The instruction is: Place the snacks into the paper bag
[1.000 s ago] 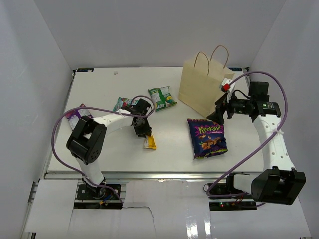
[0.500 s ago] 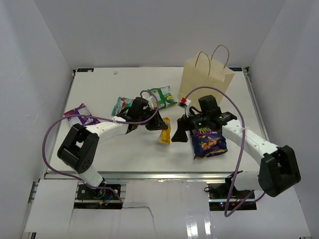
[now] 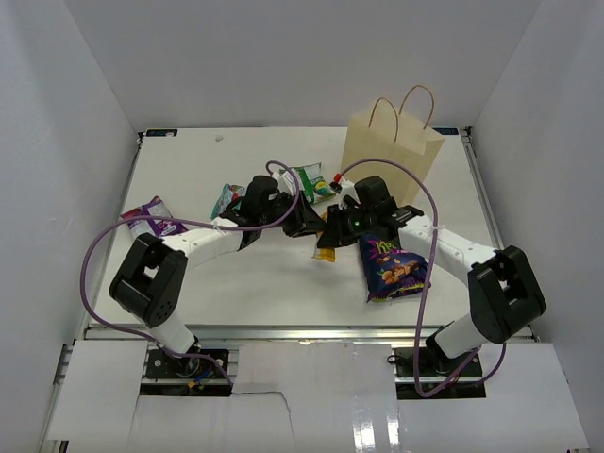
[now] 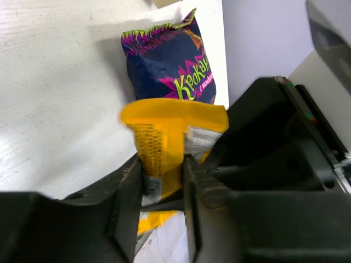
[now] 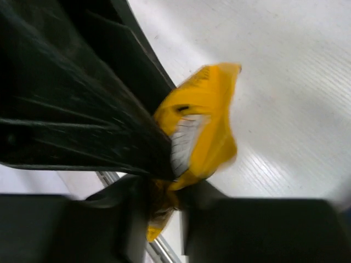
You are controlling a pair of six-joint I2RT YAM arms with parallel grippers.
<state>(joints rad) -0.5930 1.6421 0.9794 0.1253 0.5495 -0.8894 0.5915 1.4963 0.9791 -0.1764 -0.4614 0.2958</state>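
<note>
the small yellow foil snack bar (image 3: 326, 247) hangs above the middle of the white worktop (image 3: 189, 170), pinched from both sides. the left claw (image 3: 307, 225) grips one end, and the right claw (image 3: 333, 226), facing it, presses its jaws on the same bar. the bar's long axis runs from the claws toward the near edge. the tall beige kraft paper bag (image 3: 389, 165) stands upright near the far right corner, beyond the right claw, so the right arm is plainly nearer. the left claw would need to let go first.
</note>
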